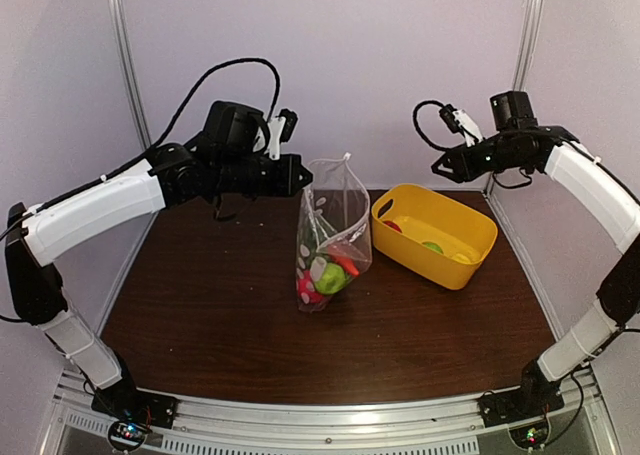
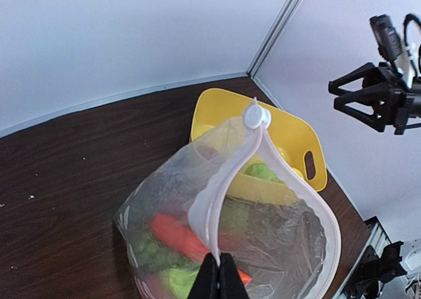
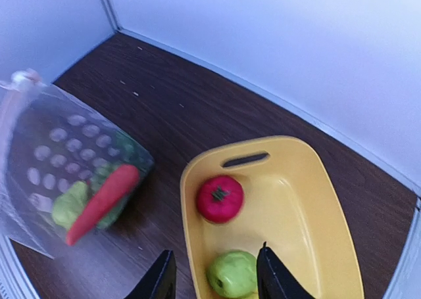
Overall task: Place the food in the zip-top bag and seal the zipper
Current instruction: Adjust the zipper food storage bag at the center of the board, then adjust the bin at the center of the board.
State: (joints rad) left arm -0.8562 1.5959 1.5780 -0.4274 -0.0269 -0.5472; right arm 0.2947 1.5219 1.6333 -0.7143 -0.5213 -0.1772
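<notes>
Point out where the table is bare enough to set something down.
Bare wood spans the table left of the zip-top bag and along the near edge. The gap between bag and yellow basket is narrow.

Your left wrist view crops the zip-top bag [image 2: 164,194] at bottom; the food [image 2: 174,233] inside is blurred, possibly a carrot.

Yellow basket [image 1: 425,258] on a dark brown table [image 1: 220,315], pale walls [image 1: 380,65] behind.
The basket sits toward two o'clock from the table's middle, askew to its edges, with a handle slot [image 1: 385,208] in its ten o'clock end. A ribbed metal rail [image 1: 330,420] runs along the six o'clock edge. Slim metal posts [image 1: 125,55] rise at eleven and one o'clock.
</notes>
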